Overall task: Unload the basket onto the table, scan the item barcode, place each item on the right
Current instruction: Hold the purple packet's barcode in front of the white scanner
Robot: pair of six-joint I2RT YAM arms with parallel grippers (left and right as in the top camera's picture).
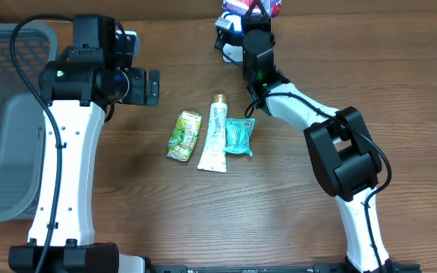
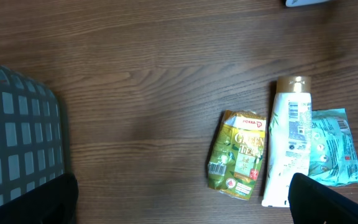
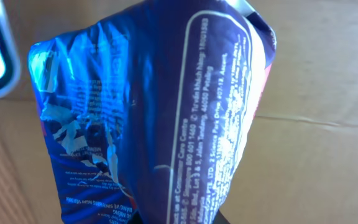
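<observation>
Mid-scan, by the look of it: presenting blue packet (image 3: 154, 112) to pale device (image 1: 226, 29), probably the scanner. Both sit on the far side of white tube (image 1: 214, 135), well beyond its cap, near the table's back edge. Packet is raised off the wood, just beside the device.

Right gripper (image 1: 253, 18): clamped hard on the packet's lower edge, with the rest bulging up out of the jaws. Shows only fine print on the face toward the wrist camera. No barcode made out there; can't tell about the other face.

Next move, as a guess: locate the barcode panel, roll the wrist to put it flat toward the device, then hold steady. Calls for a gentle grip, since creases and glare on the foil look likely to spoil a read.

Left gripper (image 1: 152, 86): spread fully wide, gripping nothing, touching nothing. Hangs above bare wood left of the tube, between it and grey basket (image 1: 21, 34).

Not yet scanned, presumably: green packet (image 2: 238, 155) just beside the tube's left flank, teal packet (image 2: 331, 146) against its right flank.
</observation>
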